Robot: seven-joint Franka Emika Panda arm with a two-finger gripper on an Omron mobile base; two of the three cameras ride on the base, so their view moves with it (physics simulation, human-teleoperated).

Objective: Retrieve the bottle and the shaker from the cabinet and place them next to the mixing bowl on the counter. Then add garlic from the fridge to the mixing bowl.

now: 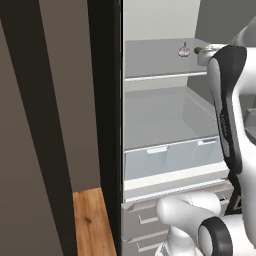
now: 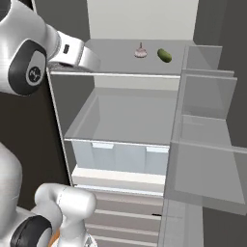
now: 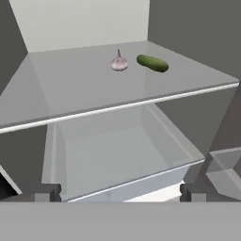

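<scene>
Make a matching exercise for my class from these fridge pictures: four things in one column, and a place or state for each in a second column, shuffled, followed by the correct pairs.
Column 1
1. garlic
2. cucumber
3. gripper
4. fridge

Column 2
A. door standing open
B. green, lying on its side on the top shelf
C. jaws wide apart, holding nothing
D. pale bulb, upright on the top shelf

Pairs: 1-D, 2-B, 3-C, 4-A
</scene>
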